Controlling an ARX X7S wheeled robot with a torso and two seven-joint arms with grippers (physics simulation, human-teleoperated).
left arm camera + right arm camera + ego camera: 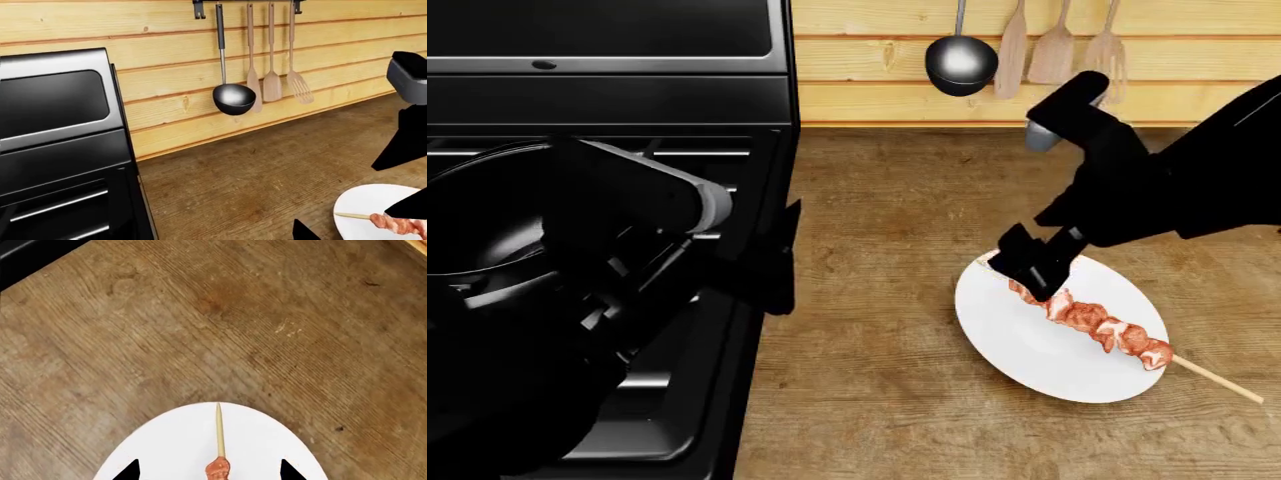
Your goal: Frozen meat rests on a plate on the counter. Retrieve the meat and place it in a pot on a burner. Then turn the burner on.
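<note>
On the plate (1034, 345), the frozen meat (1101, 328) lies diagonally.

I'm in a home kitchen: black stove (627, 100) w/ grates, brown wood counter (881, 300) just right of it, ladle (233, 97) & wooden spatulas (272, 85) hung on plank wall behind counter.

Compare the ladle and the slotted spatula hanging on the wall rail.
The ladle is dark and glossy with a round bowl; the slotted spatula is pale wood-coloured, flat, with slits. The ladle's handle is thin and grey, the spatula's pale like its blade. Both hang upright from the same rail, against the wooden wall.
</note>
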